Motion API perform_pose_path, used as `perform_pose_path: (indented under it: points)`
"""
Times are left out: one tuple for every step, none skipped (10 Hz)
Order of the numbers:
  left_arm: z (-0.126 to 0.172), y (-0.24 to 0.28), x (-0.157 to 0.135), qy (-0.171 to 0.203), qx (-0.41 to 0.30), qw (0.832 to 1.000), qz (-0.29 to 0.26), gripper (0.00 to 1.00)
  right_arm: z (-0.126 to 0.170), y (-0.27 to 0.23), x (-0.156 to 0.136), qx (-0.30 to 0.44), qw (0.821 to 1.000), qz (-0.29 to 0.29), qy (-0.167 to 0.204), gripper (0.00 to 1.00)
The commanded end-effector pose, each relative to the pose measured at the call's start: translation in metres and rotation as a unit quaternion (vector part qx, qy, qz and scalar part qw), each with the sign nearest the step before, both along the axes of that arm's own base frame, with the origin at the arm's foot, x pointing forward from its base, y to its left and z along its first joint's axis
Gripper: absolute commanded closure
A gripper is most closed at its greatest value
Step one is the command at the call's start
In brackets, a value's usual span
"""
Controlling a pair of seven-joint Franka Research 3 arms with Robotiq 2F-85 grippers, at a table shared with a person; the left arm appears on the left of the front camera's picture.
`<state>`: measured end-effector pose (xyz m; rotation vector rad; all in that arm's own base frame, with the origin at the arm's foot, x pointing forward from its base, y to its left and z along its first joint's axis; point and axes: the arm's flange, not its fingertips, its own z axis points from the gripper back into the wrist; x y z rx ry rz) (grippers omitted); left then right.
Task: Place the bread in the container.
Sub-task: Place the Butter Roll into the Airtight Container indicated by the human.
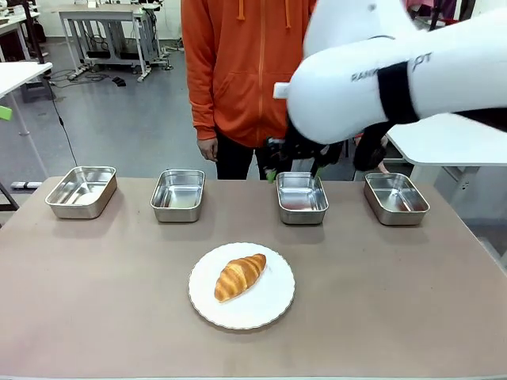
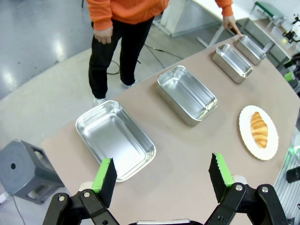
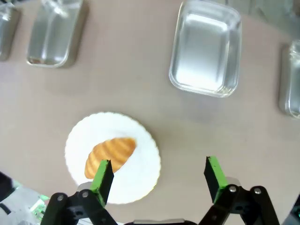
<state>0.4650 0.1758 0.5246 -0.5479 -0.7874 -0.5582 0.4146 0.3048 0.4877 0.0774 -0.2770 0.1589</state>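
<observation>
1. The croissant (image 1: 239,275) lay ungrasped on the white plate (image 1: 261,313), near and centre on the table. My right claw (image 3: 157,165) hung near the third pan from the left, behind the plate, released and empty.
2. From that position, a pinch could not have reached the croissant.
3. The four steel pans (image 1: 177,195) in the far row looked alike, so I could have dropped it in the wrong one.
4. My left claw (image 2: 161,161) was also spread and empty, by the leftmost pan (image 2: 115,138).
5. The left wrist view showed the person's hand (image 2: 230,23) beside the rightmost pan (image 2: 250,48). In the front view my right arm largely hid that hand.
</observation>
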Motion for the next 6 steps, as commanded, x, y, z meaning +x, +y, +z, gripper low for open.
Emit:
perform_pose_path:
  points:
    - [0.001, -0.001, 0.000, -0.002, -0.003, 1.000, 0.001, 0.00, 0.004, 0.010, 0.006, 0.036, 0.999, -0.001, 0.018, 0.00]
    - [0.001, -0.001, 0.000, -0.002, -0.003, 1.000, 0.001, 0.00, 0.000, 0.000, 0.000, 0.000, 1.000, 0.000, 0.000, 0.00]
    - [0.001, -0.001, 0.000, -0.002, -0.003, 1.000, 0.001, 0.00, 0.000, 0.000, 0.000, 0.000, 1.000, 0.000, 0.000, 0.00]
    - [0.001, -0.001, 0.000, -0.002, -0.003, 1.000, 0.001, 0.00, 0.000, 0.000, 0.000, 0.000, 1.000, 0.000, 0.000, 0.00]
    - [0.001, -0.001, 0.000, -0.002, -0.003, 1.000, 0.001, 0.00, 0.000, 0.000, 0.000, 0.000, 1.000, 0.000, 0.000, 0.00]
    - [0.001, -0.001, 0.000, -0.002, -0.003, 1.000, 0.001, 0.00, 0.000, 0.000, 0.000, 0.000, 1.000, 0.000, 0.000, 0.00]
